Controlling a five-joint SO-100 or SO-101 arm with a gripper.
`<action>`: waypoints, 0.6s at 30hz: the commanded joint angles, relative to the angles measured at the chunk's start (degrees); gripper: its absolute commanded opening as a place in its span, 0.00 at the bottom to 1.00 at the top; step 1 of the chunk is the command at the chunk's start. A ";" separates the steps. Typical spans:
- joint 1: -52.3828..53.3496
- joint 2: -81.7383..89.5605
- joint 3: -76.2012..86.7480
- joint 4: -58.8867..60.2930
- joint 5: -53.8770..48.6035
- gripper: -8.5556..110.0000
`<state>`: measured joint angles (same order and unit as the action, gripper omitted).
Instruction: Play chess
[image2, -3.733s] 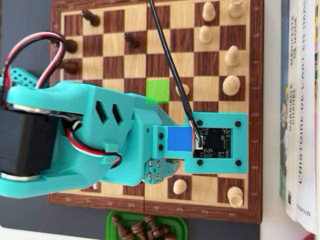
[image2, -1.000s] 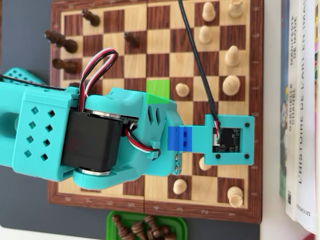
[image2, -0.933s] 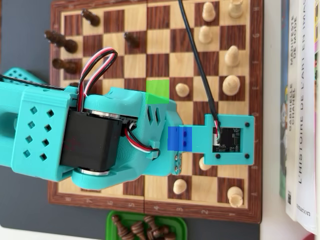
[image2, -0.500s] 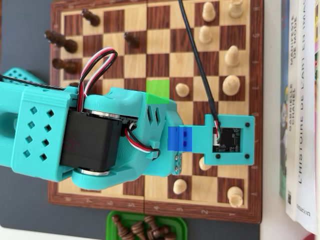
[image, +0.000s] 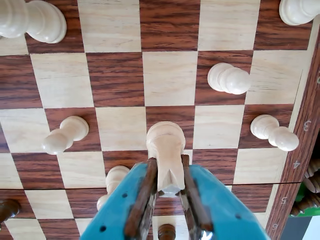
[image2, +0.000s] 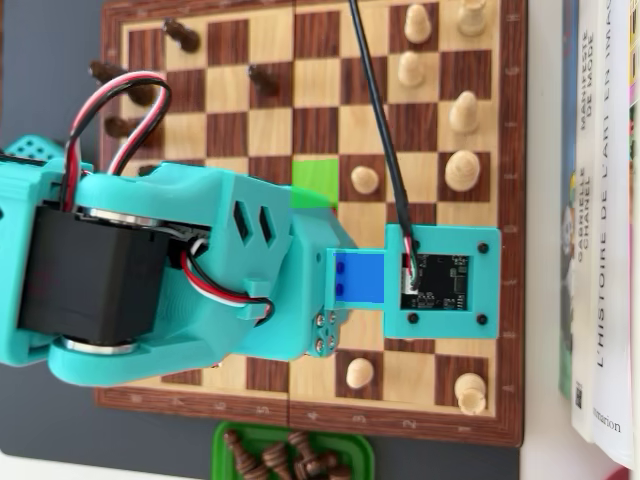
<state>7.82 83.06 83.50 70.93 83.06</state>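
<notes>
Compared with before, the arm had closed its gripper (image: 170, 187), pinching a white piece (image: 165, 150), probably carrying it to the green square (image2: 316, 180) next.

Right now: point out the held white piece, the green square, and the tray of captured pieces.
white piece (image: 165, 145), wrist view, on its body above the end effector (image: 169, 192).
green square (image2: 315, 178), overhead view, its centre.
tray (image2: 222, 438), overhead view, green left rim.
</notes>
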 joint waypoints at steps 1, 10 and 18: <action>-0.35 5.01 0.62 0.09 0.26 0.12; -3.52 13.54 6.33 0.09 0.44 0.13; -8.17 20.13 11.43 0.18 3.16 0.13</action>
<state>0.70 99.93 94.57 70.93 85.69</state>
